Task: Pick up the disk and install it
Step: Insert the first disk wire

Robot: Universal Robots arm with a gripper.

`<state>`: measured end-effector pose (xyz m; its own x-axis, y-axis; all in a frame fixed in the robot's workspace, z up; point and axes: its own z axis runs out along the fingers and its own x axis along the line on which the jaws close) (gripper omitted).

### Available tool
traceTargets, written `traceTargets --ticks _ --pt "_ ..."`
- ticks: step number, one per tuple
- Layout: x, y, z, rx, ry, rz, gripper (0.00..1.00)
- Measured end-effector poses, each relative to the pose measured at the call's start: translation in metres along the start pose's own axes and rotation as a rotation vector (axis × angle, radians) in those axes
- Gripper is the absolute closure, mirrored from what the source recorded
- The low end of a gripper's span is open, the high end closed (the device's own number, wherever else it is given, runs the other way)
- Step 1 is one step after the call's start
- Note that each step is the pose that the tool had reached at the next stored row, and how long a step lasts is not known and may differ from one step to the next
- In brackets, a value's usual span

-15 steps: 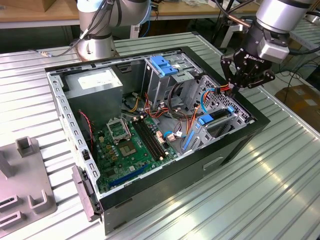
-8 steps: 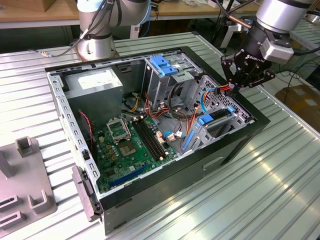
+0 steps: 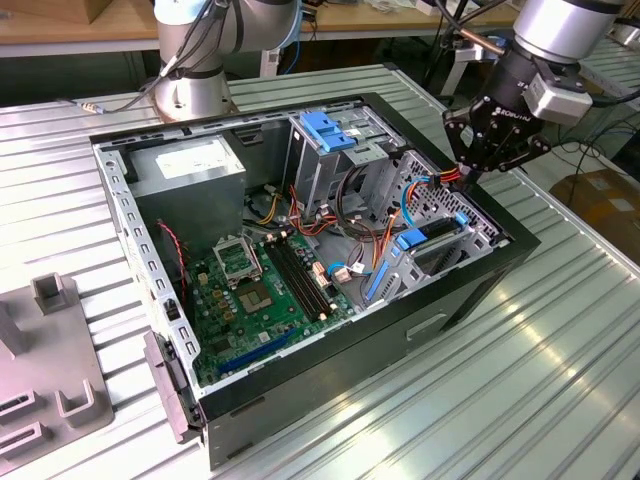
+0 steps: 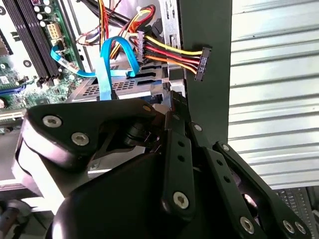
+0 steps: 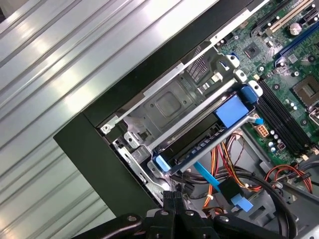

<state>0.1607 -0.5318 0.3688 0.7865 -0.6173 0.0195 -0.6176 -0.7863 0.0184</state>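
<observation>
The disk (image 3: 440,238) sits in the metal drive cage at the corner of the open computer case (image 3: 300,390) on the exterior view's right. In the first wrist view the disk (image 5: 197,137) shows as a dark slab edged by its blue carrier frame, slid in under the cage's metal plate. My gripper (image 3: 468,172) hangs just above that cage, beside the case's rim, shut with nothing between its fingers. Its black tips (image 5: 174,199) hover over the cable bundle next to the disk. A loose black power connector (image 4: 201,64) on coloured wires lies just ahead of the gripper (image 4: 172,102).
The case holds a green motherboard (image 3: 260,290), a grey power supply with a white sticker (image 3: 190,165), an empty blue bracket (image 3: 335,130) and tangled cables (image 3: 360,215). It rests on a slatted metal table (image 3: 540,380). A grey fixture (image 3: 50,380) stands at the exterior view's left.
</observation>
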Motion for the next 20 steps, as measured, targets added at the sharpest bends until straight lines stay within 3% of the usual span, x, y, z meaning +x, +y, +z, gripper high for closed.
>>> traceTargets --ticks 2,3,9,10,13,20 --pt "0.0002 -0.0003 0.0005 0.0 0.0007 -0.022 0.89" --pt "0.0003 -0.0004 0.0006 0.0002 0.001 -0.032 0.83" --pt "0.002 -0.0022 0.0003 0.0015 0.0019 -0.091 0.82" --pt "0.0021 -0.0024 0.0002 0.0017 0.0019 -0.099 0.75" --pt "0.0036 -0.004 -0.0014 0.002 0.0026 -0.124 0.75" --pt "0.008 -0.0104 -0.0043 0.0031 0.0038 -0.147 0.75"
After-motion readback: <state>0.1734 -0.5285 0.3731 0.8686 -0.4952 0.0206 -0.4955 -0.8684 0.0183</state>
